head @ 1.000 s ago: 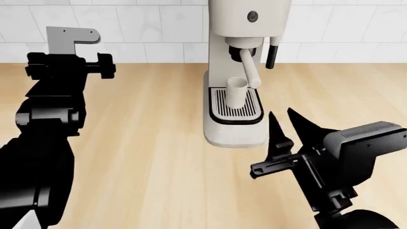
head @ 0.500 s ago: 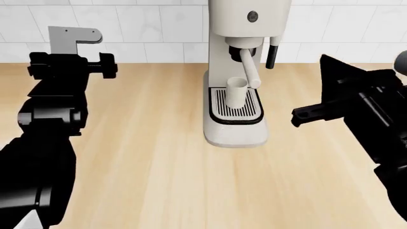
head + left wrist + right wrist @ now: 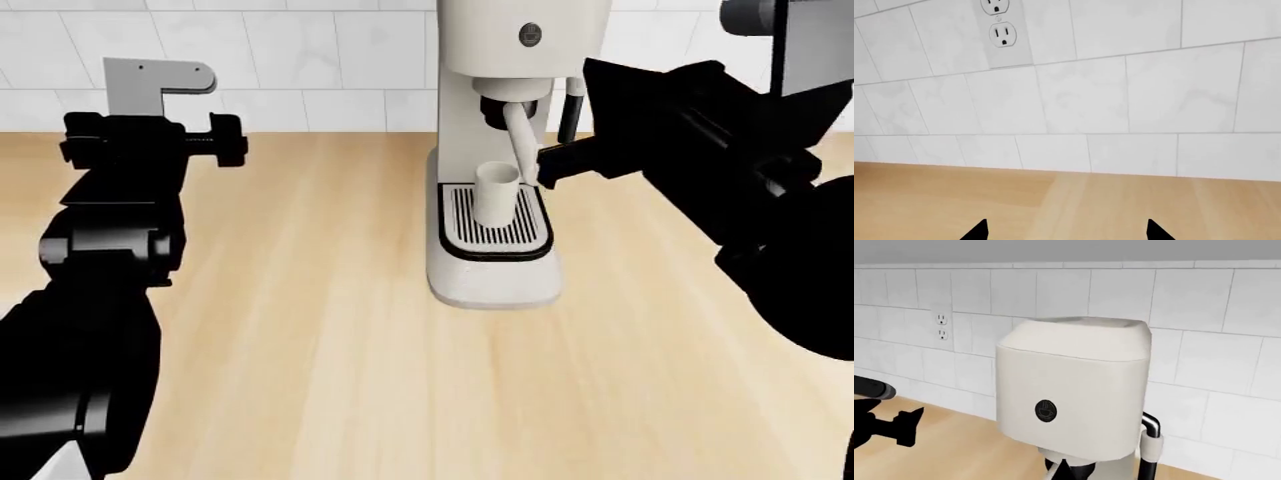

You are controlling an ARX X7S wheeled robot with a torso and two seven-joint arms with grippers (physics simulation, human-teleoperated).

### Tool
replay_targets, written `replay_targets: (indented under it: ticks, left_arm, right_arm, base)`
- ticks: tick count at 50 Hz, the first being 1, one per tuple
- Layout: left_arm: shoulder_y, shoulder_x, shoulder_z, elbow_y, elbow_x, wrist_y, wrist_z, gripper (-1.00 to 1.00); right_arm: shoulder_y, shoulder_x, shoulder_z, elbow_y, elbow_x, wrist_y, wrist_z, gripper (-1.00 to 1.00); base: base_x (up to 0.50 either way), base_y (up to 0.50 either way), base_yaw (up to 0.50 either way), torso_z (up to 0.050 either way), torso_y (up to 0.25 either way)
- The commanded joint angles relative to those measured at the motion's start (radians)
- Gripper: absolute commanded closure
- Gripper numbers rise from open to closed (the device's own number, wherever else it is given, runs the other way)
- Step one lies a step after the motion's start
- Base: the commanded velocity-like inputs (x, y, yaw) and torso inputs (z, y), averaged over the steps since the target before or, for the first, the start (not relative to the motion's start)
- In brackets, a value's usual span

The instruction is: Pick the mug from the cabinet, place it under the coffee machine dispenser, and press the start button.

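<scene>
The mug (image 3: 495, 192) stands upright on the ribbed drip tray (image 3: 495, 224) of the cream coffee machine (image 3: 514, 60), directly below the coffee machine dispenser (image 3: 506, 106), whose angled cream handle (image 3: 523, 146) slants down past the mug's rim on the right. The machine sits on the wooden bench (image 3: 320, 330) against a white tiled wall (image 3: 294, 60).

The right gripper (image 3: 627, 110) is raised beside the machine's upper body, level with the dispenser; from the head view its dark bulk overlaps the steam wand (image 3: 1147, 447), and whether its jaws are spread or closed cannot be told (nothing is seen between them). Its wrist camera looks at the machine's front face, where the round start button (image 3: 1045, 410) shows a cup mark.

The left gripper (image 3: 1067, 231) hovers over the bench well to the left of the machine, pointing at the wall near a power outlet (image 3: 1003, 32). Its jaws stand wide apart and hold nothing; only their two black tips show.
</scene>
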Motion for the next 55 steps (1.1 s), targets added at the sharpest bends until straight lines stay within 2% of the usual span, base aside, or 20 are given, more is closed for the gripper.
replay_targets:
  ticks: [1, 21, 55]
  left_arm:
    - [0.002, -0.003, -0.001, 0.000, 0.000, 0.001, 0.002, -1.00]
    - [0.010, -0.006, -0.003, 0.000, 0.000, 0.007, 0.004, -1.00]
    - [0.009, -0.012, -0.009, 0.000, 0.000, 0.010, 0.010, -1.00]
  right_arm:
    - [0.035, -0.084, -0.090, 0.086, -0.099, -0.050, -0.035, 1.00]
    - [-0.007, -0.185, -0.181, 0.130, -0.280, -0.173, -0.009, 1.00]
    - [0.020, -0.208, -0.231, 0.182, -0.391, -0.266, -0.022, 1.00]
  base:
    - [0.00, 0.00, 0.00, 0.000, 0.000]
    - [0.00, 0.00, 0.00, 0.000, 0.000]
    - [0.00, 0.00, 0.00, 0.000, 0.000]
